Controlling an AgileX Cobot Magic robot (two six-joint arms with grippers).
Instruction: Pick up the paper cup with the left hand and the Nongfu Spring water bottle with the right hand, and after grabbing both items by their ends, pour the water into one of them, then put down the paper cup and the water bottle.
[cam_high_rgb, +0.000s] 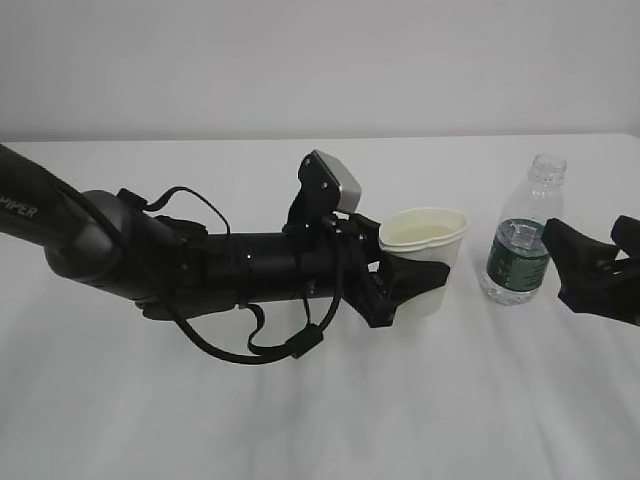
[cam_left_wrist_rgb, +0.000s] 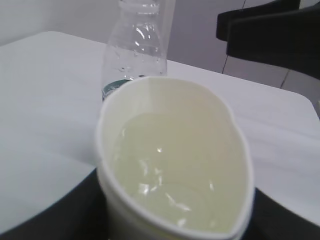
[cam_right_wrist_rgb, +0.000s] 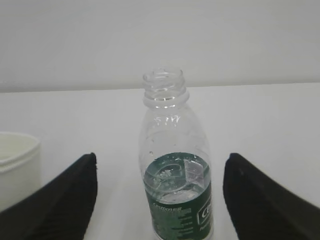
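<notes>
Item: paper cup (cam_high_rgb: 425, 250). Centre-right of the exterior frame, held upright over the white counter (cam_high_rgb: 300, 420), its rim squeezed to an oval. The left claw (cam_high_rgb: 405, 285) is clamped round its lower wall from the left. The left wrist view shows the water (cam_left_wrist_rgb: 170, 180) pooled in the cup.

Item: Nongfu Spring water bottle (cam_high_rgb: 525, 235). Right of frame, just right of the cup and apart from it, standing upright on the counter with its long axis vertical and the capless neck up. Some liquid sits at label height; the upper body looks empty.

Item: right claw (cam_high_rgb: 590, 265). At the right edge of the exterior frame, just right of the bottle. Its jaws are spread wide, and in the right wrist view they lie lower left and lower right of the frame with clear gaps either side of the bottle. It holds nothing.

Governing relation: the bottle lies straight ahead of the right claw, centred between its jaws, and this arm is the nearer. Judged state: pouring appears still to come and the bottle stands on the counter; only the cup is gripped.
</notes>
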